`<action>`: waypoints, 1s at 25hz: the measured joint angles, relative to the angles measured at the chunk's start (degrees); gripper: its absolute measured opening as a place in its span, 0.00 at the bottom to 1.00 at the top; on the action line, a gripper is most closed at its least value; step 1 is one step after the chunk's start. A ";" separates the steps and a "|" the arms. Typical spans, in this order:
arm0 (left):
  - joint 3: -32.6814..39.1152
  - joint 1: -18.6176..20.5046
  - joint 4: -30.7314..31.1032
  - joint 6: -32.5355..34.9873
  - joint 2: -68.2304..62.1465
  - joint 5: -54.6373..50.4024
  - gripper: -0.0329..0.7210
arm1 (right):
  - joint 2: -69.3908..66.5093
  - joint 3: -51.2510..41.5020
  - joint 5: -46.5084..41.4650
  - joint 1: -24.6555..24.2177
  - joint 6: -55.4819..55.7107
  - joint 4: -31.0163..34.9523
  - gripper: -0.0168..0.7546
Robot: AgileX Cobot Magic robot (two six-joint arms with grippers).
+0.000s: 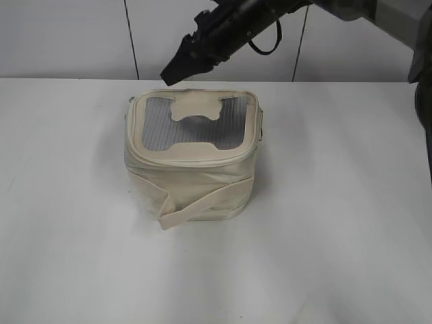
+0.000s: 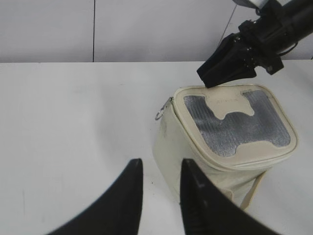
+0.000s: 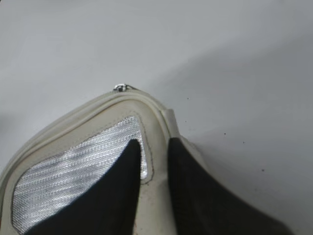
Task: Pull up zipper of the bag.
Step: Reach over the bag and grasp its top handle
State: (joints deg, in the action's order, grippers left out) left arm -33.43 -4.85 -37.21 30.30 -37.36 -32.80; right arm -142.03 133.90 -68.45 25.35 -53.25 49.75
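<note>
The cream bag (image 1: 192, 182) stands upright mid-table, grey mesh top with the H-shaped patch facing up. Its zipper track runs round the top rim; the silver slider with ring pull (image 2: 160, 115) hangs at one corner and shows in the right wrist view (image 3: 120, 87) too. My right gripper (image 1: 172, 73) hovers just above the bag's far left corner, jaws narrowly open with nothing between them; in its own view the fingertips (image 3: 154, 144) straddle the rim. My left gripper (image 2: 161, 166) is open and empty, high over the table, short of the bag (image 2: 225, 142). It is out of the exterior view.
White table (image 1: 337, 236) all round the bag, with a pale wall behind it. The wide cream strap (image 1: 202, 202) hangs loose across the bag's front lower side. The right arm (image 1: 270, 17) reaches in from the upper right.
</note>
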 joint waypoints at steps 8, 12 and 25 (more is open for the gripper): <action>0.00 0.00 -1.74 3.24 -2.66 -0.08 0.32 | -0.67 3.05 -0.57 0.00 1.13 -2.41 0.62; 0.00 0.00 -5.62 7.99 -6.01 -0.38 0.32 | -2.45 3.05 -0.58 0.00 1.50 -2.73 0.61; -3.16 12.32 -45.02 49.82 -31.92 -16.98 0.32 | -3.63 3.05 -1.30 0.16 2.05 -2.25 0.09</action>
State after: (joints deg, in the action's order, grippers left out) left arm -36.59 7.48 -82.23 80.12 -69.28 -49.78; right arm -145.67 136.95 -69.74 25.51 -51.20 47.50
